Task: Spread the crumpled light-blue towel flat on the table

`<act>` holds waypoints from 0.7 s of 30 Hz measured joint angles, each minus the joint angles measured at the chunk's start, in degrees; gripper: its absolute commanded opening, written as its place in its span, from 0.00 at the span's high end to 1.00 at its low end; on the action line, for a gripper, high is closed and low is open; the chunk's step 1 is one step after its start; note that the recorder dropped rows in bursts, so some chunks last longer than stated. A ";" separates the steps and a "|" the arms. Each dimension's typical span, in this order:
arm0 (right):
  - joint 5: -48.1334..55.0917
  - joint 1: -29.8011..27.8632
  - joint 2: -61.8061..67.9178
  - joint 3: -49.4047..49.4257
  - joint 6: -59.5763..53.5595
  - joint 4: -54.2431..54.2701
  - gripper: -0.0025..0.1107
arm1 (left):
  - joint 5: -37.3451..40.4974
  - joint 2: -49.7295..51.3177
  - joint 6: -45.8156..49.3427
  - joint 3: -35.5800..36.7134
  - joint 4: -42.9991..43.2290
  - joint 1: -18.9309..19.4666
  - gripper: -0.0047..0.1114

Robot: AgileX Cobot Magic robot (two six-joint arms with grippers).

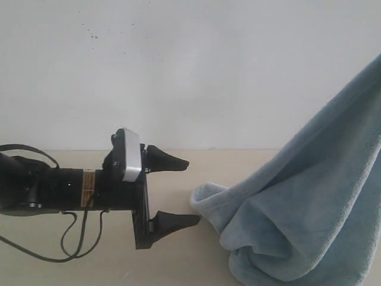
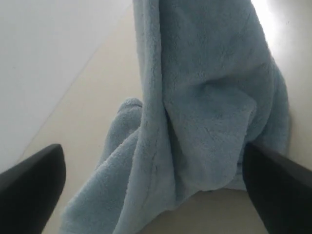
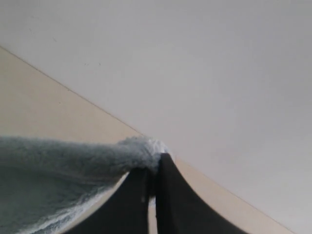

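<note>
While the right gripper (image 3: 155, 165), jaws pinched shut on a fluffy edge, holds the towel (image 1: 297, 208) aloft, the left gripper (image 1: 192, 190) gapes wide and empty just beside its lowest fold. The cloth, which looks soft, limp and light, drapes steeply, its long axis slanting from the raised end down to a heap on the table (image 1: 178, 262). That free fold looks the surest place to pinch.

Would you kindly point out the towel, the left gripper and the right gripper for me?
towel (image 1: 309, 202), exterior view, middle of the hanging cloth.
left gripper (image 1: 193, 190), exterior view, midway between its open fingertips.
right gripper (image 3: 155, 165), right wrist view, between its fingertips pinching the towel.
</note>
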 measured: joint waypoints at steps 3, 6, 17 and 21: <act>-0.12 0.00 0.00 0.00 0.00 1.15 0.98 | 1.85 2.79 0.13 -3.95 0.24 -0.28 0.17; -0.33 0.00 0.00 0.00 0.00 1.54 0.98 | 2.59 6.07 0.13 -7.77 0.24 -0.28 0.17; -2.35 0.00 0.00 0.00 0.00 3.11 0.98 | 4.51 15.45 0.13 -17.01 4.71 -0.28 0.17; -2.49 0.00 0.00 0.00 0.00 3.90 0.98 | 4.77 17.15 0.13 -18.00 5.03 -0.28 0.17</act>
